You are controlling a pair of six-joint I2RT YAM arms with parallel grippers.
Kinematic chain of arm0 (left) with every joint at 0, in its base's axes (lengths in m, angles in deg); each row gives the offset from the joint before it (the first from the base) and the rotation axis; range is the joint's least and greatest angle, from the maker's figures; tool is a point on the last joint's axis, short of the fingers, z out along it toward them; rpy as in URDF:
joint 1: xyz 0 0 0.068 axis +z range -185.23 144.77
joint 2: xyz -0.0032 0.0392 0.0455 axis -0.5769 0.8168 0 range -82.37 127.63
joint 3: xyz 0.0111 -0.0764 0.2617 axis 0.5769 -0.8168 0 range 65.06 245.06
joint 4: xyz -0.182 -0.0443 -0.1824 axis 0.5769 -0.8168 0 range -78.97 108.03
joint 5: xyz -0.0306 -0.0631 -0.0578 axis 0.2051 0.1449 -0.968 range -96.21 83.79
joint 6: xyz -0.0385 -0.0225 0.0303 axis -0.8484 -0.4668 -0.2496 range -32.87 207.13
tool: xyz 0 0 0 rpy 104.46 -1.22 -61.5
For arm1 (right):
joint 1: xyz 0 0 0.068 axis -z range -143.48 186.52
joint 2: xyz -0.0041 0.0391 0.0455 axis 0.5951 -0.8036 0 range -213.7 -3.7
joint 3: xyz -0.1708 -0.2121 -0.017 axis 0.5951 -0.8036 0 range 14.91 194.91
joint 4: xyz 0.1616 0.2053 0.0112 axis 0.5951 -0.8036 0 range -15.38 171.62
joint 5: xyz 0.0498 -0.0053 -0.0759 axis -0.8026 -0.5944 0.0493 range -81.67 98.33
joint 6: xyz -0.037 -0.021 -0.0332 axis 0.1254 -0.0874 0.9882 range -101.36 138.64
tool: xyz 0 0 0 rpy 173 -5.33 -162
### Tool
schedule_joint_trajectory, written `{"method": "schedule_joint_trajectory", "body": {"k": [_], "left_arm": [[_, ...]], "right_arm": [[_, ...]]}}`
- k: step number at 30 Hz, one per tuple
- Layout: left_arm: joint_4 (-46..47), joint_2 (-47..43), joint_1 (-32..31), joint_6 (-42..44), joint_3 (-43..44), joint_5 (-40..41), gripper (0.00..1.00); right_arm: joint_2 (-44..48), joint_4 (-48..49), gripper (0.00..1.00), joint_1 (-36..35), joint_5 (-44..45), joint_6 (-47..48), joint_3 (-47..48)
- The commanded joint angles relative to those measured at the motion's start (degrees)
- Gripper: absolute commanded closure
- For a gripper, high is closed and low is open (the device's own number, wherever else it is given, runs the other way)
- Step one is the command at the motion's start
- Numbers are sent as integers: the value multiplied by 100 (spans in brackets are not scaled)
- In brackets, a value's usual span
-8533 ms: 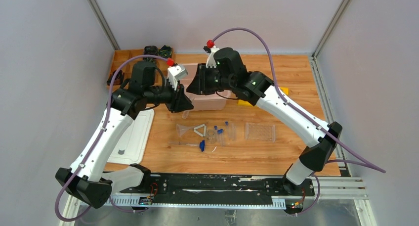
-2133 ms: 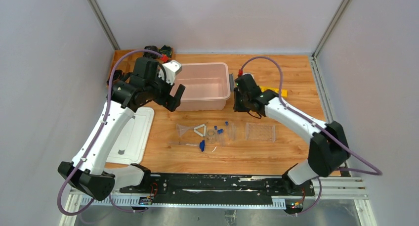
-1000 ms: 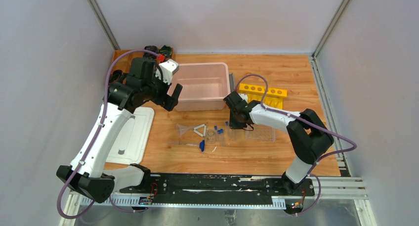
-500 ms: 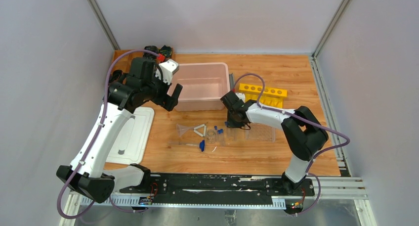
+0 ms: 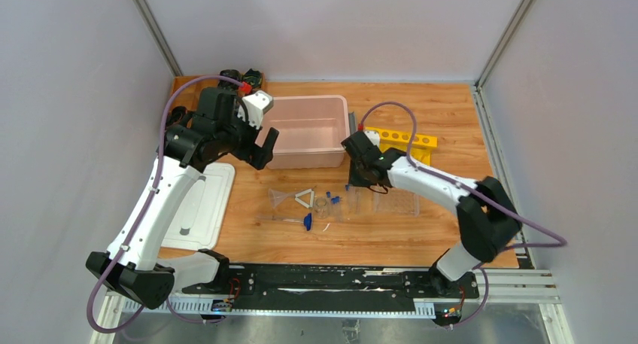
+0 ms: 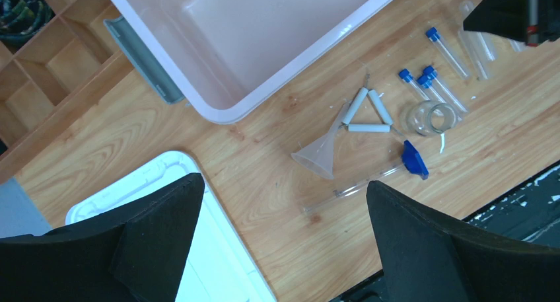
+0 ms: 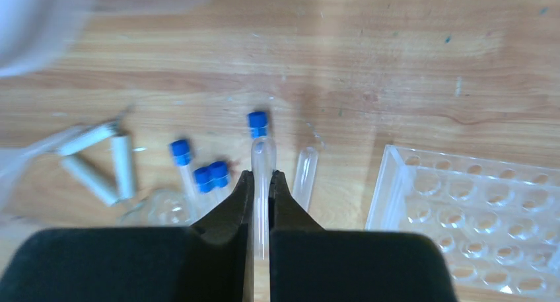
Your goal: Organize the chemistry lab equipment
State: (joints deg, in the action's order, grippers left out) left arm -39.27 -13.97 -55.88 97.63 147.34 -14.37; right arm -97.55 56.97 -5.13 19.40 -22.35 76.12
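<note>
my right gripper (image 7: 262,178) has just clamped onto a clear tube (image 7: 261,150), so i judge it ready to lift

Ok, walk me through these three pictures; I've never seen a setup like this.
These are two robot arms bolted to the near edge of a table, each ending in a two-finger gripper. The wide picture looks down from above and behind them; the other two come from cameras on the wrists. On it lie a clear funnel, a white triangle, a small glass dish, blue-capped tubes, a blue-tipped rod and a clear tube rack, with a pink bin behind them. The left gripper hangs open above the table, holding nothing. The right gripper is shut on a thin clear tube.
</note>
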Motion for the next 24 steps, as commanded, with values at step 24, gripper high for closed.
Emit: {"method": "schedule_joint_trajectory", "body": {"k": [24], "left_arm": [[846,-480,47,-1027,-331,-2755,12]], "right_arm": [[1836,3603,100,-1580,-236,-76,916]]}}
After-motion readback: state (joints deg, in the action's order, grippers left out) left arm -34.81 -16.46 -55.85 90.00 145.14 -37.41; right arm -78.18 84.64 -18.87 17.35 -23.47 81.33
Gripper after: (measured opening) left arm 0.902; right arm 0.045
